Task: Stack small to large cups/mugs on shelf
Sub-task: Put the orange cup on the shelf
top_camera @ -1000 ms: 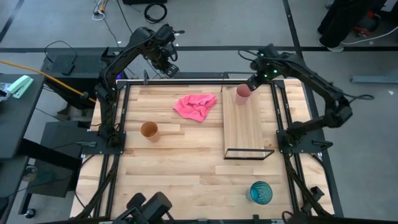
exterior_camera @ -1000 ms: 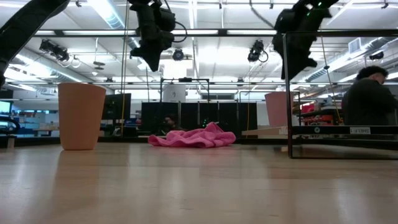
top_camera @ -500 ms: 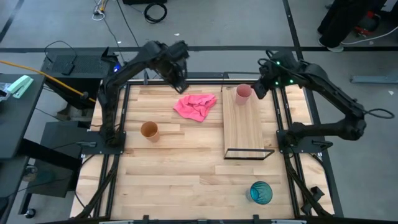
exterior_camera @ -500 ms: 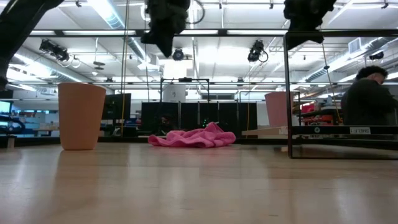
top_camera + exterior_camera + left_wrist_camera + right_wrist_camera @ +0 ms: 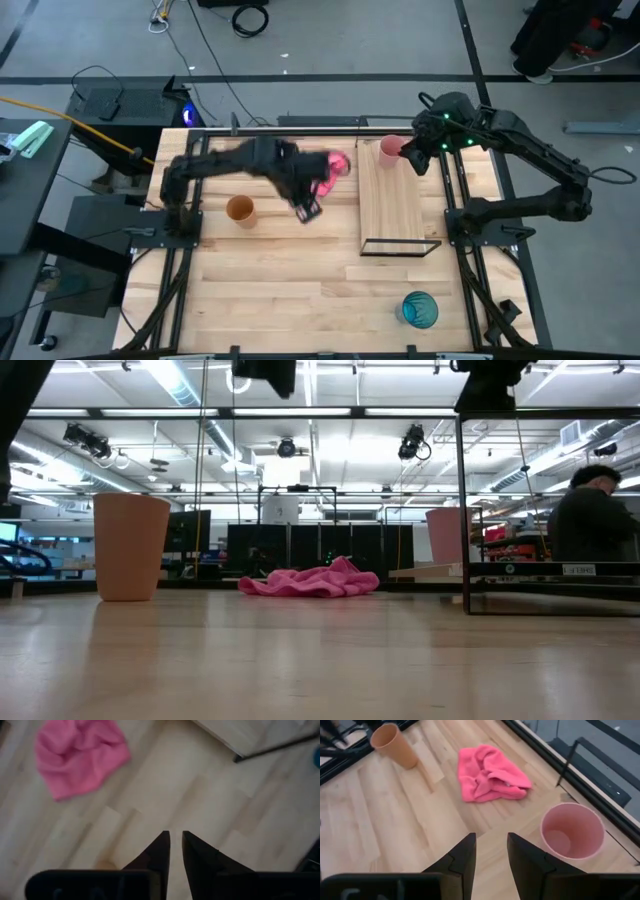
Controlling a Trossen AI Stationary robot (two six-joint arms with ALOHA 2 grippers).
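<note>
On the shelf (image 5: 392,205), at its far end, the pink cup (image 5: 390,150) stands upright. Just beside that cup hovers the right hand (image 5: 415,158), its fingers apart and empty. Left of the shelf, the left hand (image 5: 308,209) hangs over the surface (image 5: 280,280) beside the pink cloth (image 5: 489,775), fingers narrowed to a slit and holding nothing. Farther left stands the orange cup (image 5: 240,209). Nearer than the shelf's front end sits the blue cup (image 5: 419,310).

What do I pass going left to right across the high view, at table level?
Orange-brown cup → left gripper → pink cloth → shelf carrying the pink cup → right gripper. The teal cup sits alone at the table's near edge.
</note>
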